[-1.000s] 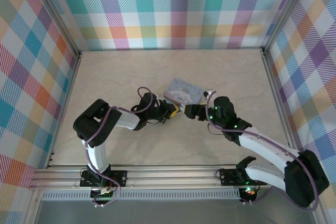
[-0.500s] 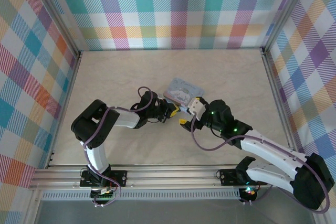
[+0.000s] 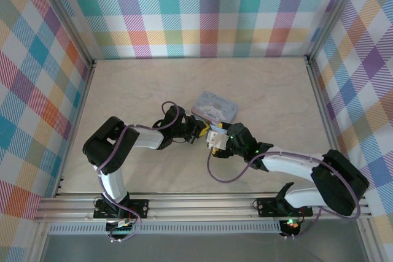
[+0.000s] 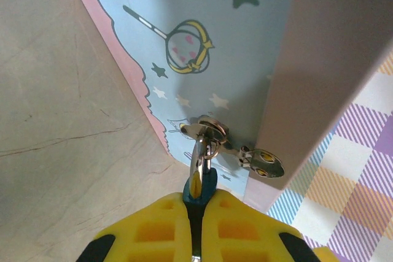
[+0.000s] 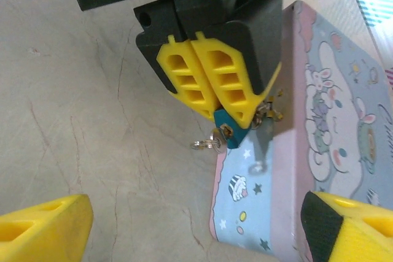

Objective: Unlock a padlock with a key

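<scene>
The tiny padlock (image 4: 202, 189), dark blue with a silvery shackle (image 4: 198, 150), hangs from the metal hasp of the pale blue tin (image 4: 202, 41). My left gripper (image 4: 199, 205) is shut on its blue body. In the right wrist view the left gripper's yellow fingers (image 5: 202, 72) clamp the padlock (image 5: 226, 129), and a small key with a ring (image 5: 207, 144) sticks out of its lower end. My right gripper (image 5: 196, 213) is open, its fingers spread wide just short of the key. From above, the left gripper (image 3: 199, 131) and right gripper (image 3: 213, 143) meet at the tin's near corner.
The tin (image 3: 215, 105) with its white cartoon character lies mid-table, right behind both grippers. The marbled tabletop (image 3: 141, 90) is bare around it. Plaid walls (image 3: 196, 10) enclose the table on three sides.
My right arm has swung left and turned its wrist, bringing its open gripper up to the padlock. The left gripper has kept its hold in place.
</scene>
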Controlling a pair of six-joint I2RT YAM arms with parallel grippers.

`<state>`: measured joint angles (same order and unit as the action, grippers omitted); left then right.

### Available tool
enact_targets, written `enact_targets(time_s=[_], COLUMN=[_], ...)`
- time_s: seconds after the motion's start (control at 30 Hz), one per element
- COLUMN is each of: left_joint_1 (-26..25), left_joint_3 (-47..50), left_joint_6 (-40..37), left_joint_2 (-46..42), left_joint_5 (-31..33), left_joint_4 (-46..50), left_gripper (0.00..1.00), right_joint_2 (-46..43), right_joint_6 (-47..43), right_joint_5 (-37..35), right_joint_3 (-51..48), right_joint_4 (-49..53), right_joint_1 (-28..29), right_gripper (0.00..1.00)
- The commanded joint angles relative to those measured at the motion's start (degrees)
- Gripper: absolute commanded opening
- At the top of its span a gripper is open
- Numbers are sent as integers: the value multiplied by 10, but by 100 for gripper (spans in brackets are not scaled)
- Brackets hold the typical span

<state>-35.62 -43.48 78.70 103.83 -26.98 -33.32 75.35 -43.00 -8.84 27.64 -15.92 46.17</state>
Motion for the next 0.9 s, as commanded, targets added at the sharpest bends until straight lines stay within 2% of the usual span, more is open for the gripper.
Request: enact_targets(time_s=[0.0,0.43,0.87], left_joint_1=[-10,-12,-12], left_joint_3=[-12,-12,-14], left_joint_6=[14,15,15], left_joint_2=[-8,-6,-2], left_joint_5=[-5,-7,-10], left_joint_4=[28,29,31], left_gripper=[0,0,0], right_joint_2=[39,102,123], right_joint_6=[-6,5,13], right_joint_5=[-4,-21,-33], right_joint_3=[12,23,30], right_joint_4=[-76,-124,-152], right_joint_1=[5,5,5], right_gripper=[80,49,35])
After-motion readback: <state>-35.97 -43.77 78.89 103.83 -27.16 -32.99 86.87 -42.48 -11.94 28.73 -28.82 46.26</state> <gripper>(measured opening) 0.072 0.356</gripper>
